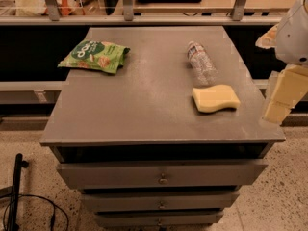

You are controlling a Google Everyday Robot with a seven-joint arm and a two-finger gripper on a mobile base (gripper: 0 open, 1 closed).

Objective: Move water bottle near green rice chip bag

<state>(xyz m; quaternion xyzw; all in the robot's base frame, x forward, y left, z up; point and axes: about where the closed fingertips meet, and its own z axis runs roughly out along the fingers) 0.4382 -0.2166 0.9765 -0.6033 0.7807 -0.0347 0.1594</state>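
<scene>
The water bottle [201,63] is a small clear crinkled bottle lying on its side at the back right of the grey cabinet top [144,105], cap toward the back. The green rice chip bag [95,56] lies flat at the back left corner of the same top. My gripper [281,96] hangs at the right edge of the view, beyond the cabinet's right side, level with the front half of the top. It is well right of the bottle and touches nothing.
A yellow wavy sponge [215,98] lies just in front of the bottle. The cabinet has several drawers [162,174] below. A dark counter and rail [144,19] run behind. Cables and a black stand [14,191] are on the floor at left.
</scene>
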